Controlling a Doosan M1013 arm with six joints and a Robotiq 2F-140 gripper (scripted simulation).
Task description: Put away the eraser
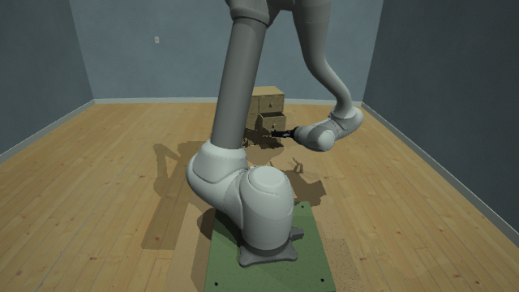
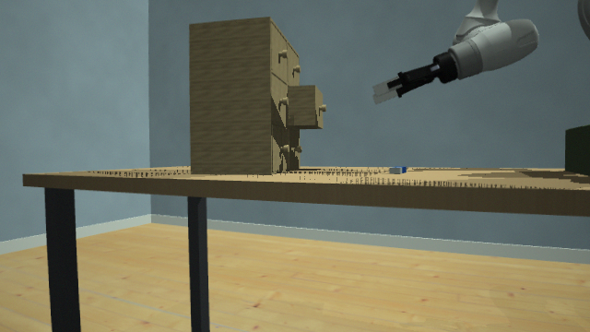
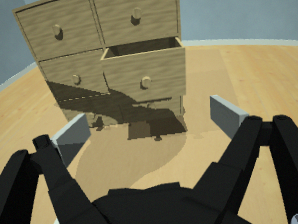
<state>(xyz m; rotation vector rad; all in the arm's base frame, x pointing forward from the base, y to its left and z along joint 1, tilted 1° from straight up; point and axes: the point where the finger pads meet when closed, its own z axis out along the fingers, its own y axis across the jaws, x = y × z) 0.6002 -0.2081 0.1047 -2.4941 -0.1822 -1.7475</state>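
The wooden chest (image 1: 268, 90) (image 2: 230, 97) (image 3: 35, 32) stands upright at the far end of the table. Its middle right drawer (image 1: 278, 121) (image 2: 302, 106) (image 3: 125, 72) is pulled partly out; its inside is in shadow and no contents show. The other drawers look closed. The blue and white eraser (image 2: 397, 170) lies on the table in front of the chest, in the exterior view; I cannot make it out in the wrist view. My gripper (image 1: 272, 133) (image 2: 380, 92) (image 3: 148, 115) is open and empty, in the air in front of the chest, pointing toward it, apart from the open drawer.
The chest's round knobs (image 3: 145, 82) (image 2: 323, 108) stick out from the drawer fronts. The arm's base stands on a green block (image 1: 308, 259) (image 2: 578, 149) at the table's other end. The table's long edge (image 2: 323, 190) shows in the exterior view.
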